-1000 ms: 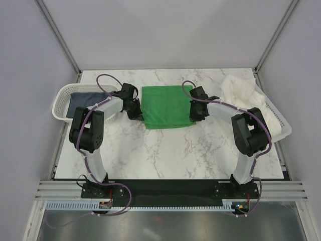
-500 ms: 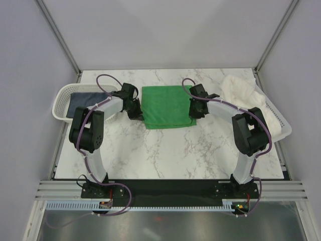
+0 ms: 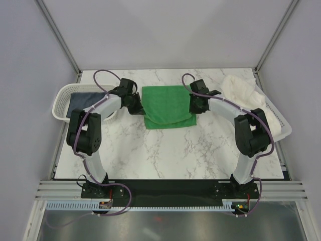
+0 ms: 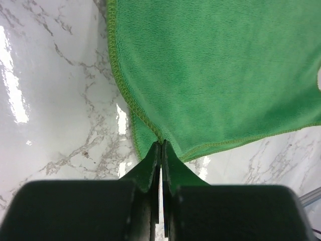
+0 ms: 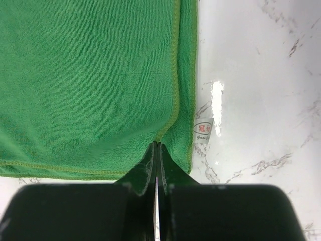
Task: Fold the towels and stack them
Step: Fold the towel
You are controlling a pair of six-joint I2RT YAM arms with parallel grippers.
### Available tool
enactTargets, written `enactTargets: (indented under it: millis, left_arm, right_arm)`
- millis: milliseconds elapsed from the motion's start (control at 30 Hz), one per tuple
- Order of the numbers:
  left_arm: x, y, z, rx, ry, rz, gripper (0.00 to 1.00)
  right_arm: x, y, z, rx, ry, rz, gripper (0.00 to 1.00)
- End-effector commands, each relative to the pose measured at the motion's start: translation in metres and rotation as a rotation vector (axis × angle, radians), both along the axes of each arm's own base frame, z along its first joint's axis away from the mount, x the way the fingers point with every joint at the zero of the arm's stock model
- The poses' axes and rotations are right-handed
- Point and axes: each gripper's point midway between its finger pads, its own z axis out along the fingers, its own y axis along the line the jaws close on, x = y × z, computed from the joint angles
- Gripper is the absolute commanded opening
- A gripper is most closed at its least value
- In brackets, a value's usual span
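The bright green towel (image 3: pixel 167 105) lies on the marble table at the middle back. My left gripper (image 3: pixel 137 107) is shut on the towel's left near corner, seen in the left wrist view (image 4: pixel 161 143) with green cloth (image 4: pixel 215 75) pinched at the tips. My right gripper (image 3: pixel 193 107) is shut on the right near corner, and in the right wrist view (image 5: pixel 156 144) the upper layer (image 5: pixel 90 80) is lifted off the lower one. The navy towel (image 3: pixel 83 102) lies in the left basket. The white towel (image 3: pixel 246 93) is heaped at the back right.
A white perforated basket (image 3: pixel 61 100) stands at the left edge of the table. Another white basket (image 3: pixel 280 120) stands at the right edge under the white towel. A small white label (image 5: pixel 202 129) lies on the marble beside the green towel's edge.
Both grippers have moved up with the towel's near corners, lifting the upper layer. The front edge now sags in a curve.
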Motion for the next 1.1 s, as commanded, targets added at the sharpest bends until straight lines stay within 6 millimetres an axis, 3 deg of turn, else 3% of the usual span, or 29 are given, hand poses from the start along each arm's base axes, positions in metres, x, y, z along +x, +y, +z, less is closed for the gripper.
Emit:
enactTargets:
  millis: [0, 167, 300, 533, 633, 800, 1067]
  left_arm:
    - [0.002, -0.016, 0.038, -0.103, -0.046, 0.008, 0.02]
    - [-0.012, -0.027, 0.042, -0.166, -0.021, -0.019, 0.02]
    - [-0.023, -0.034, 0.039, -0.207, -0.011, -0.033, 0.02]
    - [-0.047, -0.018, -0.017, -0.087, 0.073, -0.019, 0.02]
    - [-0.050, -0.011, -0.031, -0.041, 0.089, -0.013, 0.02]
    - [-0.046, -0.004, -0.037, 0.005, 0.079, -0.013, 0.02]
    - [-0.040, 0.001, -0.025, 0.041, 0.052, -0.021, 0.02]
  right_arm:
    - [0.011, -0.011, 0.033, -0.024, -0.075, -0.006, 0.00]
    - [0.007, -0.016, 0.042, -0.016, -0.086, 0.004, 0.00]
    - [-0.003, -0.020, 0.035, -0.021, -0.075, 0.004, 0.00]
    - [-0.022, -0.028, 0.004, -0.037, -0.032, 0.001, 0.00]
    - [-0.025, -0.033, -0.004, -0.053, -0.023, -0.004, 0.00]
    - [-0.021, -0.038, -0.009, -0.073, -0.027, -0.013, 0.00]
    - [-0.006, -0.042, 0.023, -0.049, -0.100, -0.031, 0.00]
